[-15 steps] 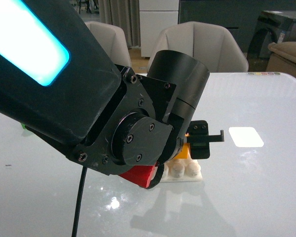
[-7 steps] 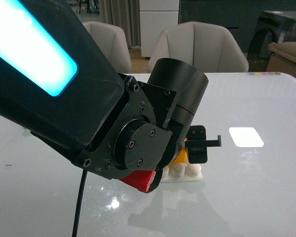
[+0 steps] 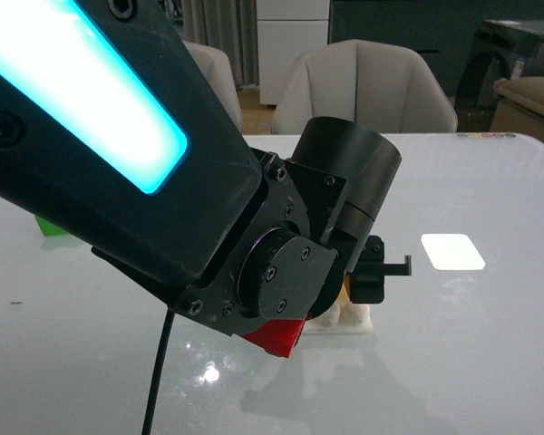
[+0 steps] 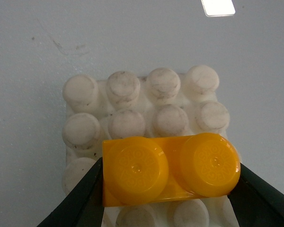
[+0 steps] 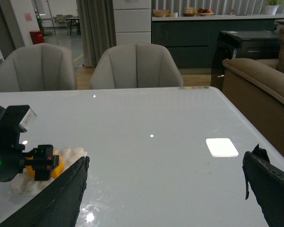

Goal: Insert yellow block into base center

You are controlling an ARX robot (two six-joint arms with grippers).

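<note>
Left tool (image 4: 169,191) is clamped on the yellow block (image 4: 170,166), one black finger (image 4: 83,196) on each short end, both studs uncovered and facing the wrist camera. The block is over the base (image 4: 132,101), long axis parallel to the stud rows.

Left wrist view: two full rows of four studs are exposed on one side of the block. One stud of the next row shows past one end, and parts of more studs show on the far side. So the block is over the inner area, not the rim. The studs under it are hidden. Cannot tell whether it is pressed on or only at stud-top height.

Front view: left arm (image 3: 118,154) with its cyan light strip fills most of the frame and covers most of the base. Only a sliver of orange shows behind the finger, with a base corner and two studs below it. A red part (image 3: 276,337) under the wrist is just beside the base at its 9 o'clock. A white rectangle (image 3: 452,251) lies flat on the surface (image 3: 490,362) at 2 o'clock from the base, well apart. A green brick (image 3: 47,225) is at 10 o'clock, far off, mostly hidden by the arm.

Right tool (image 5: 163,189): jaws spread wide, holding nothing, above the surface, well apart from the base.
</note>
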